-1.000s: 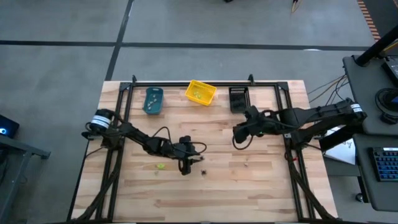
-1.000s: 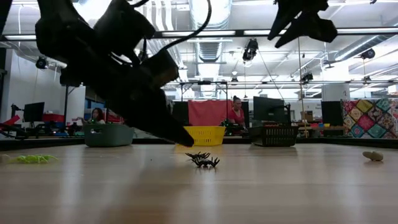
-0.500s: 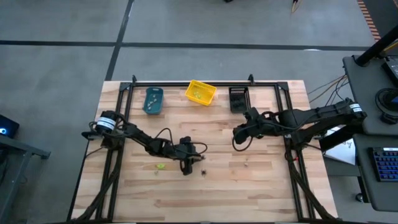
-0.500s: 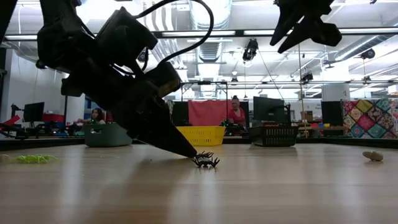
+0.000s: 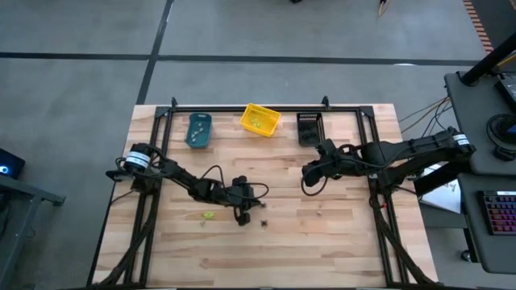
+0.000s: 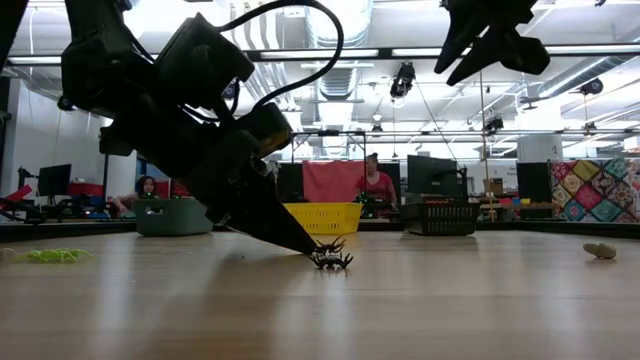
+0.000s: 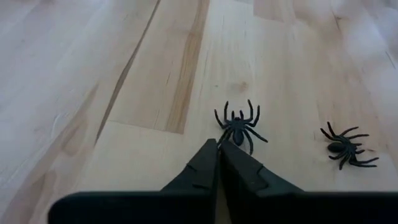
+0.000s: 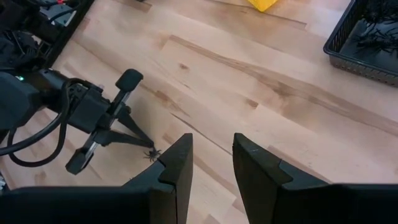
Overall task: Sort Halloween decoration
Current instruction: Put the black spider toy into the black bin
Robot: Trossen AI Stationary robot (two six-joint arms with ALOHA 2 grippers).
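Two black spider decorations lie on the wooden table: one [image 7: 238,127] right at my left gripper's tips, the other [image 7: 344,146] a little to its side. My left gripper [image 7: 219,148] slants down to the tabletop near the table's middle, its fingers shut. In the low view its tip [image 6: 313,248] meets the spiders [image 6: 331,258]. A yellow-green decoration [image 5: 208,215] lies on the table left of it. My right gripper [image 8: 212,155] hovers open and empty above the table's right half [image 5: 307,179]. My left gripper has its two fingertips closed together on the end of one near leg [image 7: 220,142] of the black spider. The fingers slant down from above and from the table's left. The spider lies flat on the tabletop, its body beyond the fingertips.
Three bins stand along the far edge: teal [image 5: 198,130], yellow [image 5: 260,120] and black [image 5: 310,127]. A small pale piece [image 6: 600,250] lies on the table's right part. People sit in the room beyond the table.
My left gripper has come down and a little toward the spider, from just above the table until its tip rests on the tabletop against the spider. The spiders have stayed about where they were.
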